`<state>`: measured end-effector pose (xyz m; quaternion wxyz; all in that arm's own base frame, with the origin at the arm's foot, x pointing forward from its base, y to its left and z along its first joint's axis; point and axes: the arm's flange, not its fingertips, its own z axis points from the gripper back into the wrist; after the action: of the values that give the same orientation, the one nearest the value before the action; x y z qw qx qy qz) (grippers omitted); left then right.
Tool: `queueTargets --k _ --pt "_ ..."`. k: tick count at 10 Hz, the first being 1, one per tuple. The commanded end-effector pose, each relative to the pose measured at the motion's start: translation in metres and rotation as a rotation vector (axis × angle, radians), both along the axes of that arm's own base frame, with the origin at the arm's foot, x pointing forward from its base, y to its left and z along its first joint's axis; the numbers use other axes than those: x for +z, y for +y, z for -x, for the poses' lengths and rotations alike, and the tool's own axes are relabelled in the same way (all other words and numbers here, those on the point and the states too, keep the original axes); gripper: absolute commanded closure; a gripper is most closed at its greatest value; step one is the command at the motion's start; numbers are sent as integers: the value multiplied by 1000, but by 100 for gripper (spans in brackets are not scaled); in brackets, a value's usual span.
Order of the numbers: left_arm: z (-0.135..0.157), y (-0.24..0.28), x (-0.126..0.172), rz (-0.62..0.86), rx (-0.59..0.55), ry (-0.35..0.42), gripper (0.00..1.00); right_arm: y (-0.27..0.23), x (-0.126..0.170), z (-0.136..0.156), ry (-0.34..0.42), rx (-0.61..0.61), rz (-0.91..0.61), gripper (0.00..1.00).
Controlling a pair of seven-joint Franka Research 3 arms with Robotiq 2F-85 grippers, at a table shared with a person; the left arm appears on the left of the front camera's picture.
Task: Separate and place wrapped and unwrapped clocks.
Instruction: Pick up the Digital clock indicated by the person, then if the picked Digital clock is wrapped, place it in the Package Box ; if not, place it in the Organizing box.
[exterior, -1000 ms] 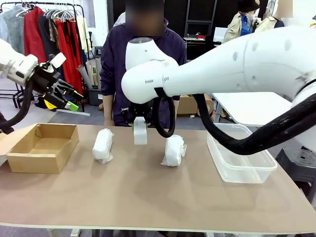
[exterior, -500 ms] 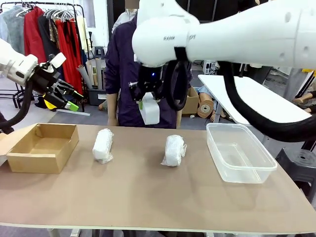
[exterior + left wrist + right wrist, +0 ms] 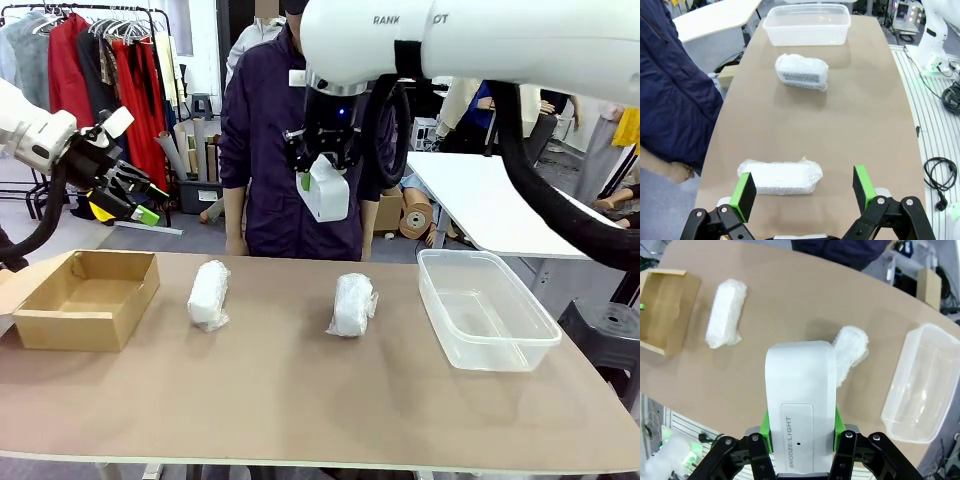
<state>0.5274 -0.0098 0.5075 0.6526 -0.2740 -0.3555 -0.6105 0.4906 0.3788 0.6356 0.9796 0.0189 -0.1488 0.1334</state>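
Rising clear of the counter (image 3: pixel 300 400), the unwrapped clock (image 3: pixel 326 192) now hangs at about the standing person's (image 3: pixel 270 150) chest height. A second ago it was just above the surface, between the two wrapped lumps, and it has climbed steadily since. The right hand (image 3: pixel 318 178) pinches it across its narrow sides. In the right wrist view its green pads (image 3: pixel 768 429) press the white body (image 3: pixel 800 405) just beside the SNOOZE/LIGHT bar, so the grip looks square and secure.

The pick therefore seems done, and what remains for this piece is the carry to whichever container takes bare clocks. From these pictures I cannot tell whether that is the clear plastic tub (image 3: pixel 490 352) on the right or the cardboard box (image 3: pixel 70 325) on the left.

Neither wrapped piece has shifted. The wrapped clock by the box (image 3: pixel 208 294) and the wrapped clock by the tub (image 3: pixel 353 304) lie on the counter well below the raised hand.

The left hand (image 3: pixel 125 195) has not moved. It hovers off to the left above the box with its fingers (image 3: pixel 746 190) spread wide and nothing between them. In its wrist view the nearer wrapped lump (image 3: pixel 780 177) lies far beneath it.
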Motion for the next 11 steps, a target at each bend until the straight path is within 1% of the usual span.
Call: queueTargets --k 1,2,10,11 --pt "2 -1 2 7 2 -1 0 -3 -13 6 -35 15 20 100" --pt "2 -1 2 7 2 -1 0 0 0 0 0 0 0 100" --pt "2 -1 2 7 2 -1 0 0 0 0 0 0 0 100" --pt "2 -1 2 7 2 -1 0 0 -5 0 3 4 5 100"
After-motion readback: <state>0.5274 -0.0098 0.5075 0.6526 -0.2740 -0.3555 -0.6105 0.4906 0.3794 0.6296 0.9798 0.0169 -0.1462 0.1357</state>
